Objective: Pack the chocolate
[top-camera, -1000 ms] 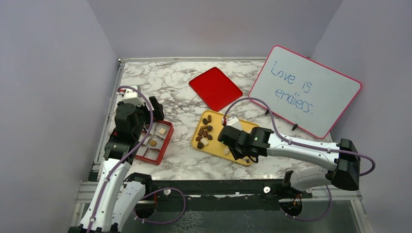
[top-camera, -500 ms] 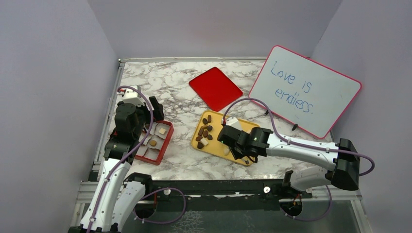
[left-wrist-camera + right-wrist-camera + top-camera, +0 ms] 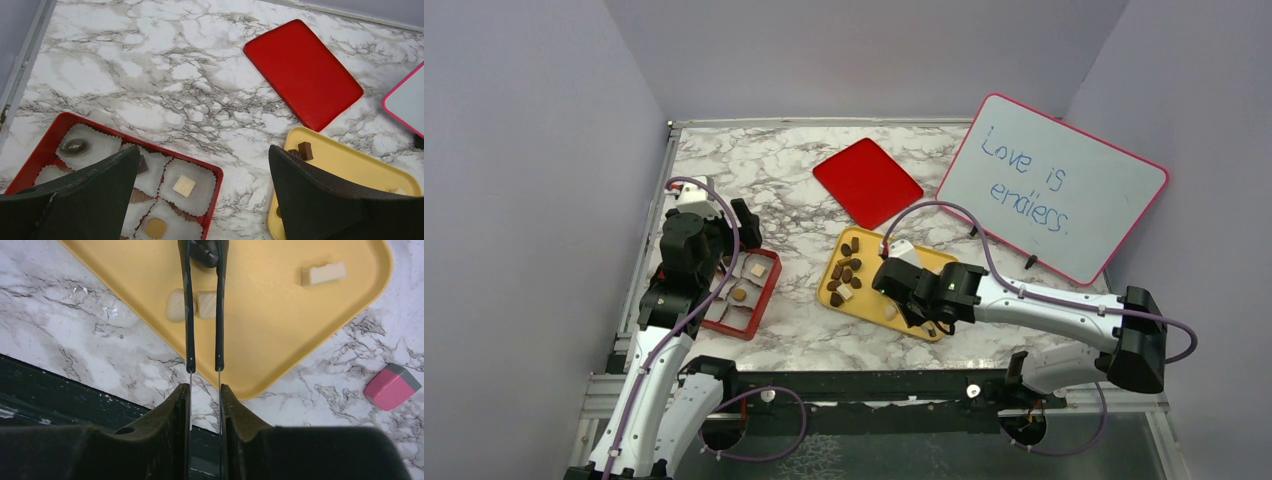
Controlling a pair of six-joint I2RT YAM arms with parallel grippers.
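Note:
The chocolate lies mostly as a heap of dark pieces (image 3: 844, 272) on a yellow tray (image 3: 864, 305). My right gripper (image 3: 204, 250) has long thin fingers shut on a dark chocolate (image 3: 205, 254) over the tray (image 3: 280, 315). Cream pieces (image 3: 175, 305) lie just beneath and one (image 3: 324, 273) to the right. In the top view it (image 3: 914, 300) hangs over the tray's near part. My left gripper (image 3: 202, 200) is open and empty above the red box (image 3: 220, 172). The box's paper cups hold a white square (image 3: 184, 185), a tan round (image 3: 155, 228) and a dark oval (image 3: 75, 146).
A red lid (image 3: 867, 182) lies flat behind the tray. A pink-framed whiteboard (image 3: 1054, 185) leans at the back right. A pink eraser (image 3: 392, 386) lies right of the tray's near corner. The red box (image 3: 764, 290) sits near the table's left edge.

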